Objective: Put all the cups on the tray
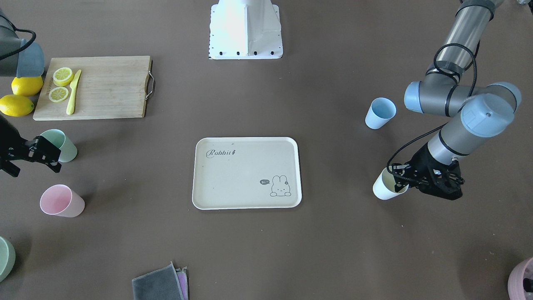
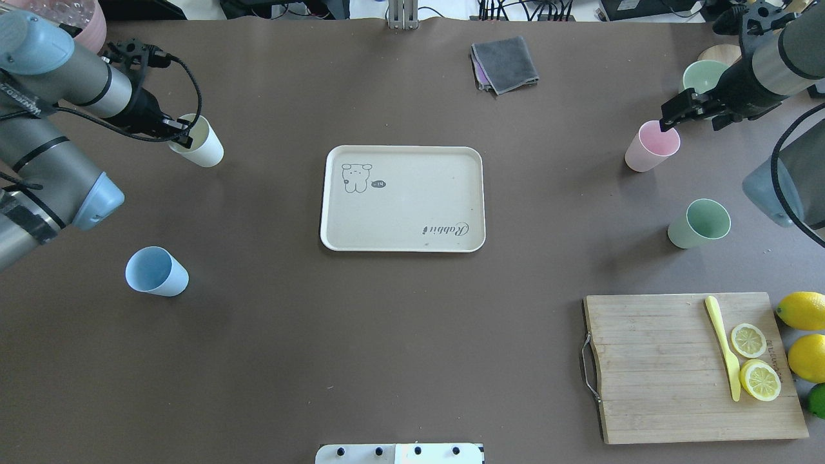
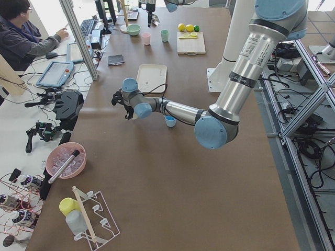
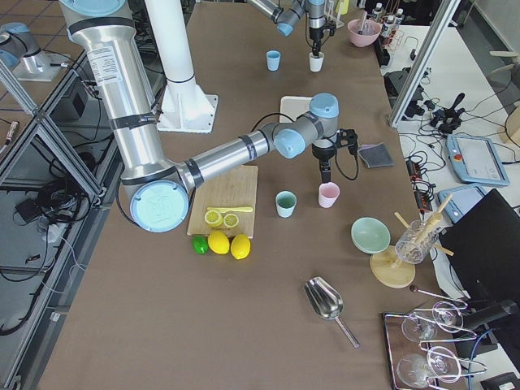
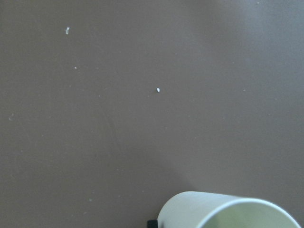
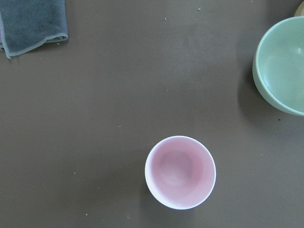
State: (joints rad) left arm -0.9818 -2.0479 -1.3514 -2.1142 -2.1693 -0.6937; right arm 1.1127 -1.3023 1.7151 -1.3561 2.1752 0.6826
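Holding 1 pale yellow cup (image 2: 203, 151) by its rim in my left pincer (image 2: 184, 134); my right pincer (image 1: 48, 155) spread wide over 1 pink cup (image 6: 180, 172); tray (image 2: 412, 200) well apart from both.

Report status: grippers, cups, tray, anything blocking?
Left gripper at pale yellow cup rim, grip unclear. Right gripper open above pink cup. Tray holds no cups. Path to it looks clear.
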